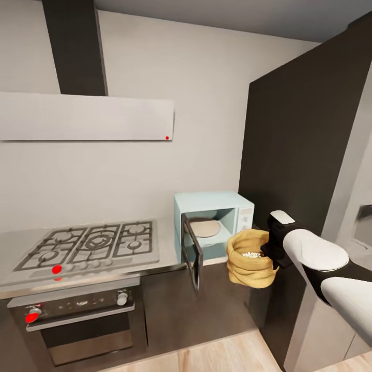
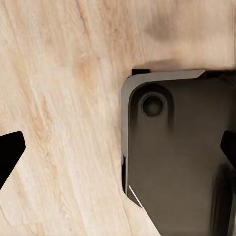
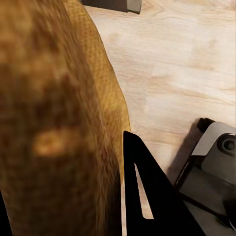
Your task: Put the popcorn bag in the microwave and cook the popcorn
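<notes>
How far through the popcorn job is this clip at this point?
Done: the popcorn bag is off the countertop, held up by the right gripper, and the microwave door hangs open. In hand: carrying the bag, whitish kernels visible at its mouth, toward the open cavity; it hangs in front of the counter edge, not yet inside. Left: set it inside, close the door, heat.

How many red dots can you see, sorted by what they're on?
Hood: 1 red dot
Hob: 1 red dot
Oven: 1 red dot
Total: 3
</notes>
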